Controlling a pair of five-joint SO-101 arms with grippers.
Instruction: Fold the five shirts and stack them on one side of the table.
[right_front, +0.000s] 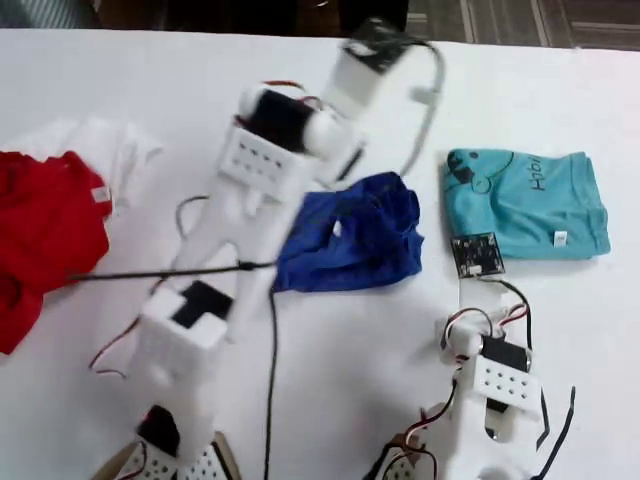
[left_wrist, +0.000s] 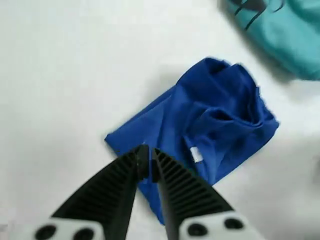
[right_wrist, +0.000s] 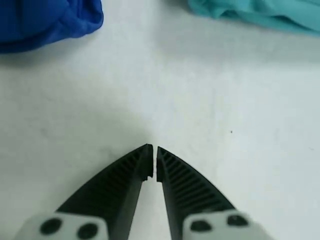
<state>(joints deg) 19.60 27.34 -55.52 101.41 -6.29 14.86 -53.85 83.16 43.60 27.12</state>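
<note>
Fingers on the left sat pressed together over the blue shirt. Limp, light cloth, and the flat edge right under them looked the best pinch.

High view: fixed overhead, facing down on whole counter. Wrist views: close above it, looking past left pincer and right pincer. All three share blue shirt, teal shirt.

Bright, even overhead light. The white desk was near blown out in the high view, shadows weak and soft. The left arm was smeared by motion blur toward 12 o'clock. In the left wrist view the blue shirt threw a soft shadow at its 11 o'clock edge, and the teal shirt at 1 o'clock was out of focus. The right wrist view was dimmer, with faint grey shadow ahead of the right hand.
</note>
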